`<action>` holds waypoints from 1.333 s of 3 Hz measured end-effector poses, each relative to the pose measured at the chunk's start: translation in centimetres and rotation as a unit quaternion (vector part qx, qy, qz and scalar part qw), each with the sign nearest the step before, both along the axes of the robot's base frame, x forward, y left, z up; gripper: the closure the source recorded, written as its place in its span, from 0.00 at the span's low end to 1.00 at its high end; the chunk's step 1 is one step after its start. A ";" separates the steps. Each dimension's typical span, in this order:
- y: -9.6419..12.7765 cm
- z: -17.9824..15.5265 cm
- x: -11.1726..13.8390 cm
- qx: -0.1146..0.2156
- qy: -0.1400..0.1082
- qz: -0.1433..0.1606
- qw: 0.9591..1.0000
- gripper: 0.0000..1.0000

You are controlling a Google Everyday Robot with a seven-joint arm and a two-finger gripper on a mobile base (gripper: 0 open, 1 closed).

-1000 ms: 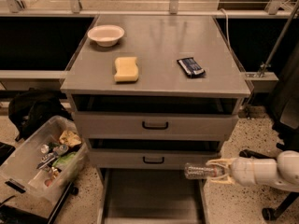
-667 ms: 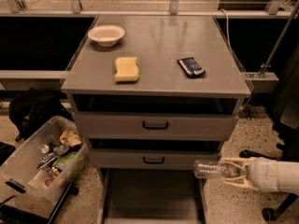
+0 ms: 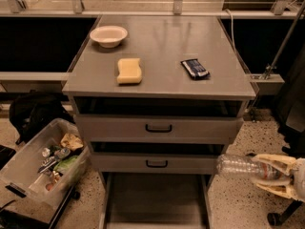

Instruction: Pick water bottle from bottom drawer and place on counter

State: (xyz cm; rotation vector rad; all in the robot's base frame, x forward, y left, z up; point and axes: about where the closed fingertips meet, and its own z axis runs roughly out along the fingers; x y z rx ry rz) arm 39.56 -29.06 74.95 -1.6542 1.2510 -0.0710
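My gripper (image 3: 267, 175) is at the lower right, beside the cabinet's right front corner, shut on the water bottle (image 3: 238, 166). The clear ribbed bottle lies horizontal in the cream fingers (image 3: 274, 160), its base pointing left toward the cabinet. It hangs in the air at the height of the second drawer. The bottom drawer (image 3: 157, 199) is pulled open at the bottom centre, and its flat grey floor shows nothing on it. The counter (image 3: 159, 75) is the grey top of the cabinet, well above and left of the bottle.
On the counter are a white bowl (image 3: 108, 35), a yellow sponge (image 3: 129, 71) and a dark blue snack packet (image 3: 195, 68). Two shut drawers with black handles (image 3: 158, 128) face me. A clear bin of clutter (image 3: 45, 163) and a black bag (image 3: 33, 113) stand at the left.
My gripper has drawn back to the right with the water bottle in it, away from the open bottom drawer and past the cabinet's right corner.
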 end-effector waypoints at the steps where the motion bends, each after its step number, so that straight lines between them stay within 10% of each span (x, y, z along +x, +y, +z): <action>1: -0.4 3.4 -1.5 -0.010 -0.024 -0.006 1.000 1.00; 3: -0.7 6.3 -2.8 -0.020 -0.045 -0.011 0.999 1.00; 4: 1.4 13.1 0.5 -0.017 -0.110 0.007 0.994 1.00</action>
